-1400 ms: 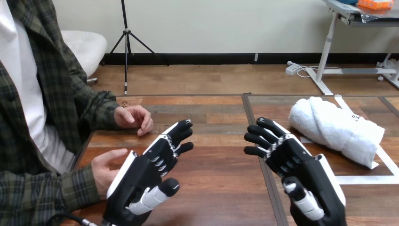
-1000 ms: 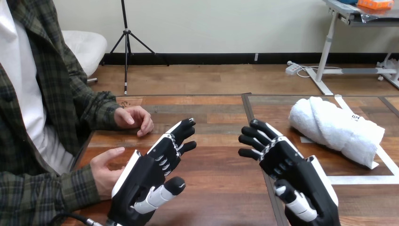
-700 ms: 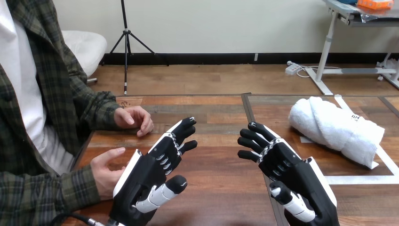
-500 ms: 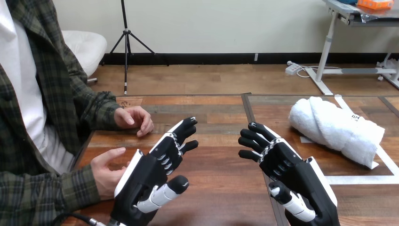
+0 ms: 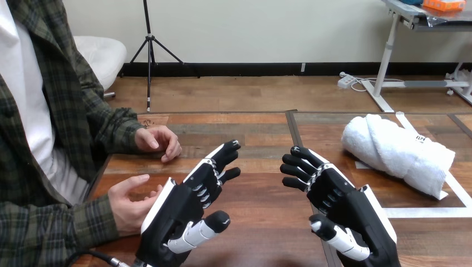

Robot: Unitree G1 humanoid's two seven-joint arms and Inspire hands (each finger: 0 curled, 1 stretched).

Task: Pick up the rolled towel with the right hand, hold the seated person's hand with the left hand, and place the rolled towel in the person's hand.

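The white rolled terry towel (image 5: 396,150) lies on the brown wooden table (image 5: 261,203) at far right, well apart from both hands. The robot's right hand (image 5: 345,201), near centre, has its fingers loosely spread and grasps nothing. The left hand (image 5: 179,211), fingers extended and empty, is just beside the person's upturned near hand (image 5: 129,203), perhaps touching it.

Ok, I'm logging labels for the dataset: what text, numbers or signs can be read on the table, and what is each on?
Dark print on the white tape strip beside the rolled white towel: too small to read.
Dark scribble on the wooden table, far left: illegible.
Nothing else readable.
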